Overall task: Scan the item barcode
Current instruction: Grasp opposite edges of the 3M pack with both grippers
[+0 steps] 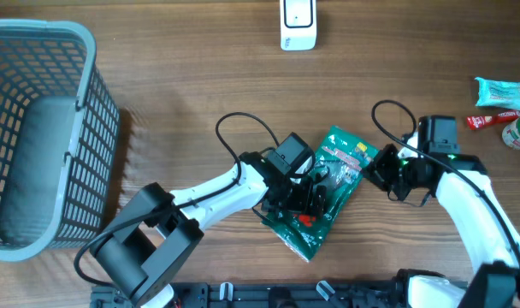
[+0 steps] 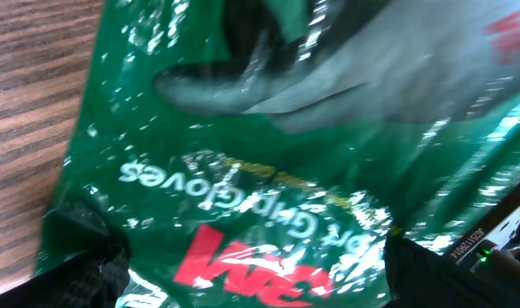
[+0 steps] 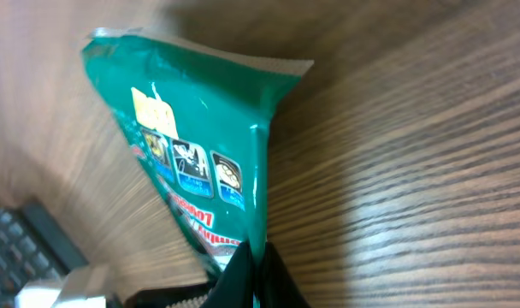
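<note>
Centrally, near the front edge of the bench (image 1: 200,68), the right gripper (image 1: 377,171) pinched shut on the green packet (image 1: 345,156); the left gripper (image 1: 316,195) stood wide open over it.

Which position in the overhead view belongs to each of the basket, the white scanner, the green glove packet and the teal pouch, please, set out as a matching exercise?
Things:
1. basket
2. white scanner
3. green glove packet
4. teal pouch

Places:
a. top edge, centre
b. far left
c. far right
d. middle

Pairs: 1-b, 2-a, 3-d, 4-c
</note>
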{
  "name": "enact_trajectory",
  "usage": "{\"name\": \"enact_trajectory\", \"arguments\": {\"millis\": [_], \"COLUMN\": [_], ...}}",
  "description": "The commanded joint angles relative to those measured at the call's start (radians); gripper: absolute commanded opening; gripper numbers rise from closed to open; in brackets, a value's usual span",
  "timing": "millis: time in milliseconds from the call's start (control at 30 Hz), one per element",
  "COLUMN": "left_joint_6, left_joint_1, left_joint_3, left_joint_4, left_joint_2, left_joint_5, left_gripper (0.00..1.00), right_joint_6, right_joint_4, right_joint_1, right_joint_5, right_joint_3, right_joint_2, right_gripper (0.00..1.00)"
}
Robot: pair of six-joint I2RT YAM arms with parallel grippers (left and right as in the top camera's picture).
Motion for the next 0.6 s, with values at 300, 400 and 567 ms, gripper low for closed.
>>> {"name": "enact_trajectory", "arguments": {"millis": [300,400,567], "left_joint_6": [0.111,0.226,0.242], "left_joint_1": [0.204,0.249,0.263], "left_joint_3": [-0.001,-0.001,-0.001], "left_joint_4": [0.000,0.010,0.060], "left_joint_2": [0.022,0.022,0.022], "left_joint_5": [0.304,0.498,0.616], "left_gripper": [1.00,1.00,1.00], "right_joint_6": [-0.268,-0.330,-0.391], "right_joint_4": [-0.258,-0.366,-0.441], "right_joint_1": [0.003,0.003,0.003], "right_joint_5": [-0.042,-0.085,-0.176], "right_joint_3": [0.186,0.277,0.360], "right_joint_2": [-0.087,-0.087,-0.087], "right_gripper": [0.04,0.04,0.04]}}
